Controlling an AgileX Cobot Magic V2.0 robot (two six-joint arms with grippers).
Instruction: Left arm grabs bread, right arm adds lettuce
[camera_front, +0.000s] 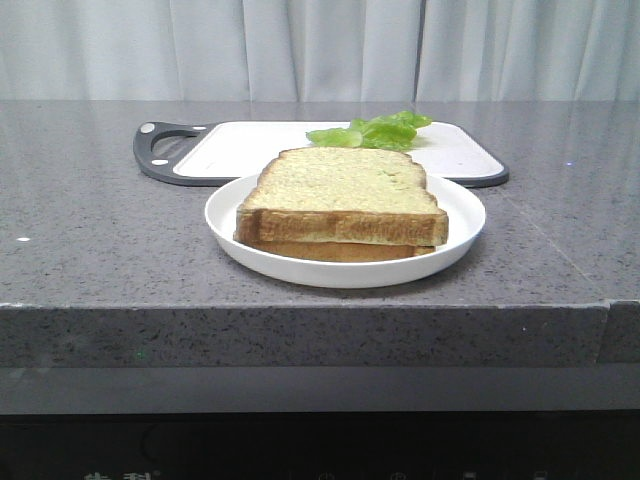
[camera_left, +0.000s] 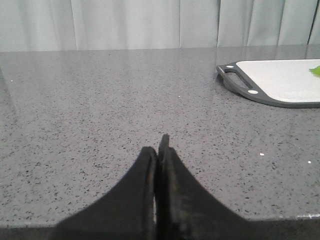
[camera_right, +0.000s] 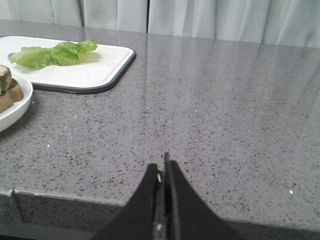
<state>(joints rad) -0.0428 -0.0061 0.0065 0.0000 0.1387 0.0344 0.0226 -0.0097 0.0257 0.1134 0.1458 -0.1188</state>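
Top square slice of toasted, pale speckled bread (camera_front: 342, 182), stacked on the round white plate (camera_front: 232, 235) at desk centre, judged light and crumbly, so grip its crust edge; ruffled green lettuce (camera_front: 372, 131) lies at 12 o'clock, limp; both end effectors closed, empty.

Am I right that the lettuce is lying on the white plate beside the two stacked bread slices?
Not quite. The lettuce lies on the cutting board behind the white plate, as the front view shows. The plate holds only the two stacked bread slices.
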